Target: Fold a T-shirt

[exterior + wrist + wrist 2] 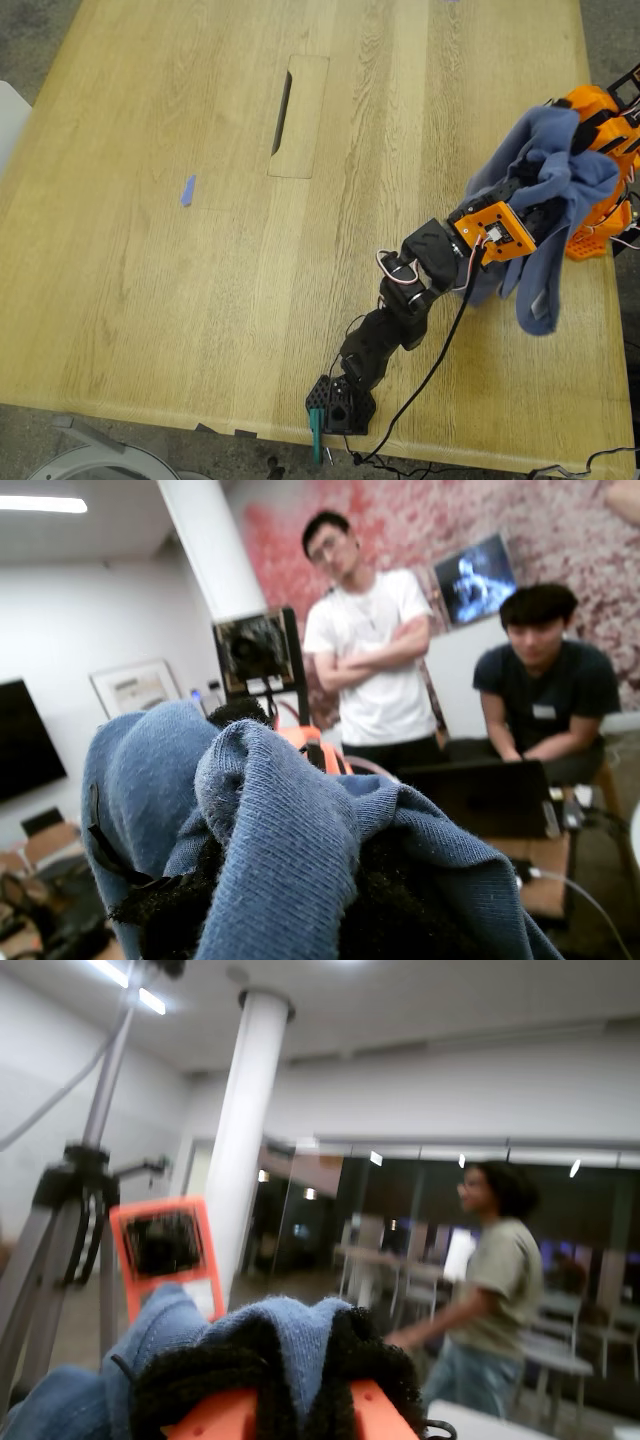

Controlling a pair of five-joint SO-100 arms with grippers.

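While the T-shirt [555, 175] hangs bunched in the air at the exterior view's right, clear of the tabletop [200, 300] except perhaps at its lowest fold, it reads as light, soft and limp: it droops in loose lobes and will sag wherever it is not held. In the first wrist view my first gripper [300, 900] has its dark fingers [160, 905] buried in a ridge of blue knit, pinched closed on it. In the second wrist view my second gripper [290, 1400] likewise clamps a fold between its black-padded fingers [180, 1385]. Both holds look like mid-cloth wads, I judge, so a seam, hem or shoulder would give a truer edge to fold from. Only the exterior view shows how much cloth dangles and the bare tabletop with a blue tape scrap [187, 190]. Only the wrist views show the bite on the fabric, plus people [365, 650] and a tripod [70, 1200] beyond.
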